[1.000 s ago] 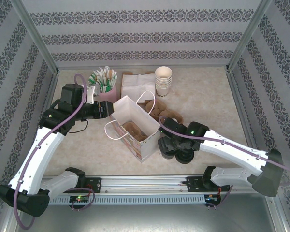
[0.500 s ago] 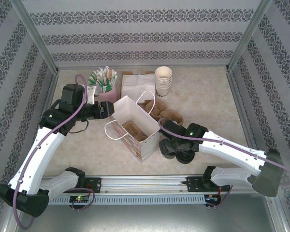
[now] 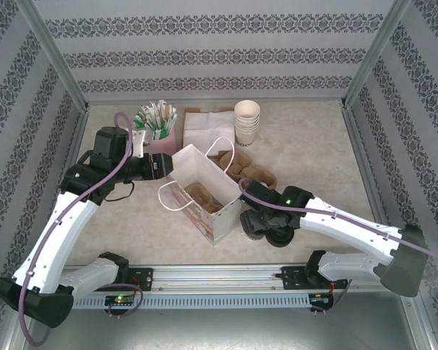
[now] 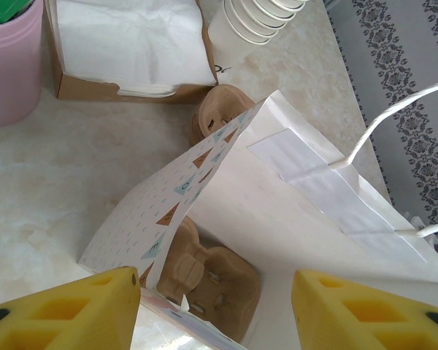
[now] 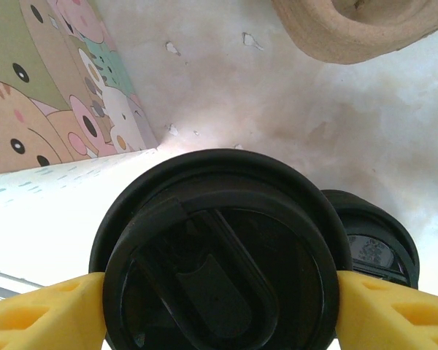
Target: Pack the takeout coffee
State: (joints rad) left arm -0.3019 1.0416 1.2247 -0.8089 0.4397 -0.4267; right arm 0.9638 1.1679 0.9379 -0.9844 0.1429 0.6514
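**A:** Top view. What could go wrong here?

**B:** We judge the paper bag (image 3: 202, 195) to be the weak point. It stands light and tall between the two tools. A cup carried in low from the right gripper (image 3: 266, 227) could catch its wall and tip it. The left arm reaches forward with the wrist tilted partly down, and the left gripper (image 3: 168, 166) is at the bag's rim. The right arm stretches low across the table, its wrist bent down just beside the bag.

**A:** Left wrist view?

**B:** The fingers (image 4: 66, 310) are spread wide and pinch nothing. The bag's mouth lies between and ahead of them, with a cup carrier (image 4: 212, 281) on its floor. With no wall clamped, we think the mouth may sag.

**A:** Right wrist view?

**B:** The takeout coffee (image 5: 219, 255) sits between the fingers (image 5: 44, 310), which press against its sides beneath the lid. The bag's printed wall stands beyond one finger, and a pile of lids (image 5: 376, 237) lies just behind the cup. Too hard a squeeze could buckle the paper or pop the lid, and a skewed lift could brush the pile.
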